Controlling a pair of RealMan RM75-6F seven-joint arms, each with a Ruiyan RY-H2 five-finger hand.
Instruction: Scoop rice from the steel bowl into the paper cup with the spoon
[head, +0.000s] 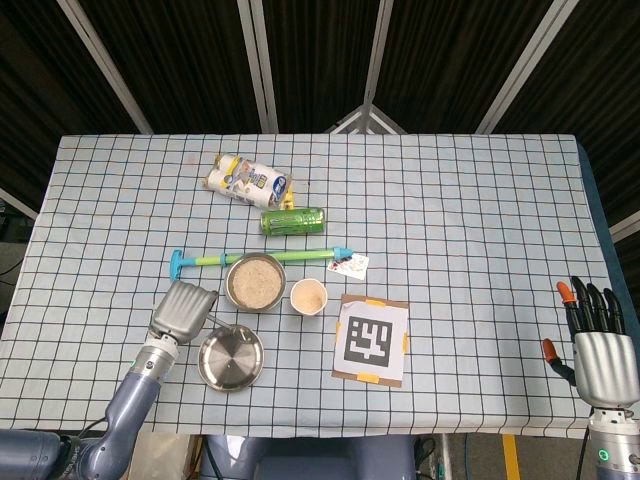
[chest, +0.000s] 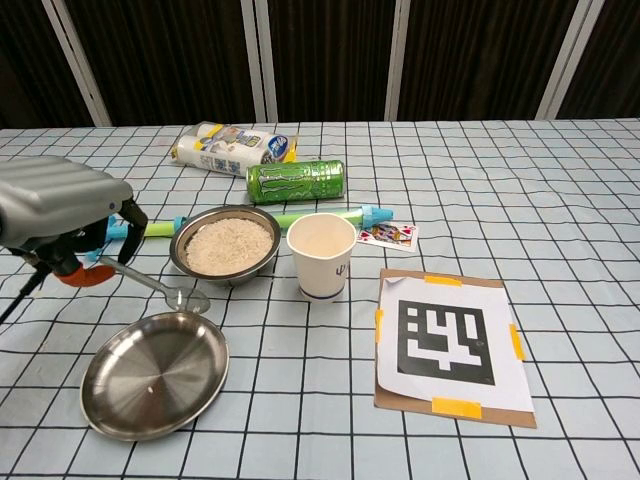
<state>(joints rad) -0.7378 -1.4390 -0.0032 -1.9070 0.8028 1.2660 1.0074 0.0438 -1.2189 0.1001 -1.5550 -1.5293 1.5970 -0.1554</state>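
Left hand (chest: 55, 205), fingers clamped on spoon (chest: 150, 287), holds its bowl low over counter (chest: 560, 200) between steel bowl (chest: 225, 243) of rice and flat steel plate (chest: 155, 372), paper cup (chest: 321, 255) beside; seemingly between scoops or setting down; next, move out over plate; right hand (head: 597, 350) idle, fingers apart.
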